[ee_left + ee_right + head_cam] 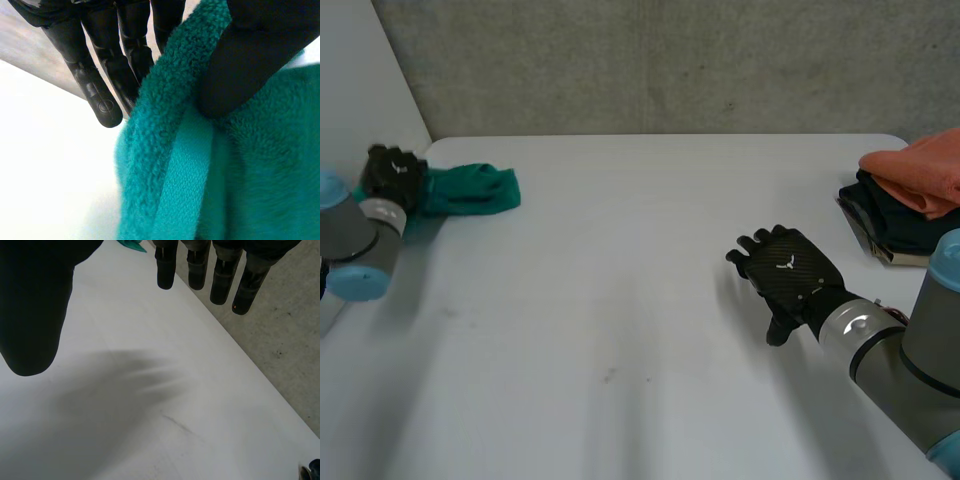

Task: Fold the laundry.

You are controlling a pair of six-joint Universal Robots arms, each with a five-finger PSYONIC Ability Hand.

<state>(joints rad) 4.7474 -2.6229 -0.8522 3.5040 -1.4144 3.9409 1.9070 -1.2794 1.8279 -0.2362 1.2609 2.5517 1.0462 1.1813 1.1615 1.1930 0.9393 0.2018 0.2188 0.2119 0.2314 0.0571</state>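
The towel (470,190) is showing plain teal-green; the surface (620,300), plain white. The left hand (392,175) and right hand (788,270) are showing black. At the surface's right edge, a salmon-orange cloth (925,170) is lying on a dark cloth (890,228). The wall (670,60) is showing mottled grey.

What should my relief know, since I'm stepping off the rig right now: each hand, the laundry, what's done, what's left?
Left hand: shut on the green towel, thumb and fingers pinching it at the table's far left corner.
Right hand: open, holding nothing, above the table's right side.
Done: orange cloth stacked on dark cloths at the right edge.
Left: the green towel looks bunched and seemingly not yet folded.
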